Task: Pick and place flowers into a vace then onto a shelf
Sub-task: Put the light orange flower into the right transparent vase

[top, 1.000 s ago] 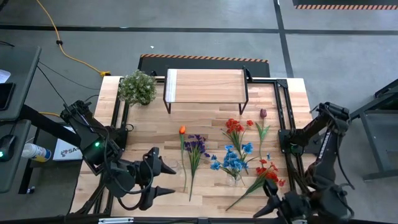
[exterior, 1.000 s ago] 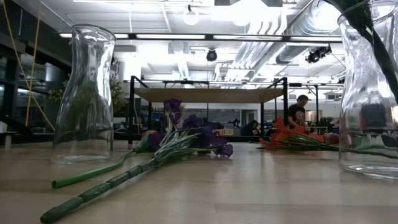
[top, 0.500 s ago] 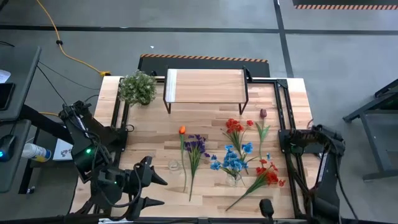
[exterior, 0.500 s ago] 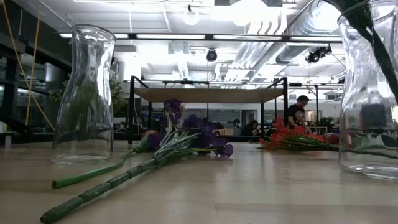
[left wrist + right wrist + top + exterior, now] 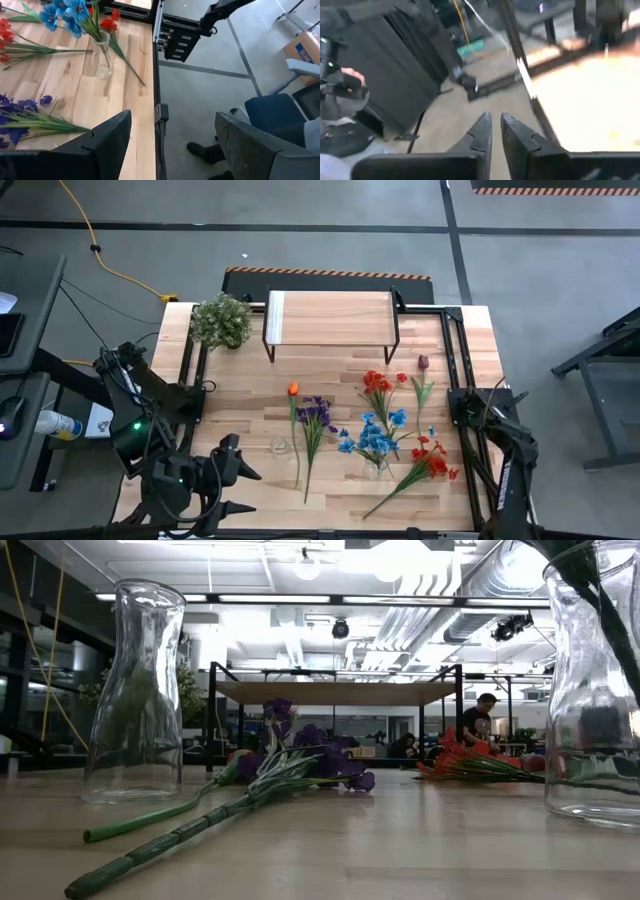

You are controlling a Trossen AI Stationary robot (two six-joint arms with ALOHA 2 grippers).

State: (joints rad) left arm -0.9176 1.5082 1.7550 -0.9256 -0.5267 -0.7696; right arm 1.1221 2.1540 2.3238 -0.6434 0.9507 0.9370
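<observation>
1. Since a second ago both arms have pulled back toward the near edge of the surface [image 5: 240, 405]. The left gripper [image 5: 232, 477] now sits at about 7 o'clock, inside the corner, jaws wide apart and empty. The right gripper [image 5: 493, 131] has dropped out of the high view at 5 o'clock. Its wrist view shows the jaws nearly together on nothing.
2. Judgement: this retreat means no pick is underway, and nothing stands on the shelf [image 5: 330, 317] at 12 o'clock.
3. Flowers: blue blooms [image 5: 375, 440] stand in a glass vase [image 5: 377, 467] right of centre. The purple spray [image 5: 313, 418], orange tulip [image 5: 293, 389], red flowers [image 5: 378, 386], dark red tulip [image 5: 423, 363] and a second red spray [image 5: 430, 460] all lie flat. An empty vase [image 5: 281, 446] stands beside the purple stems.
4. The low view best shows the empty vase's clear body. The left wrist view alone shows a person's shoe [image 5: 200, 150] beyond the edge.
</observation>
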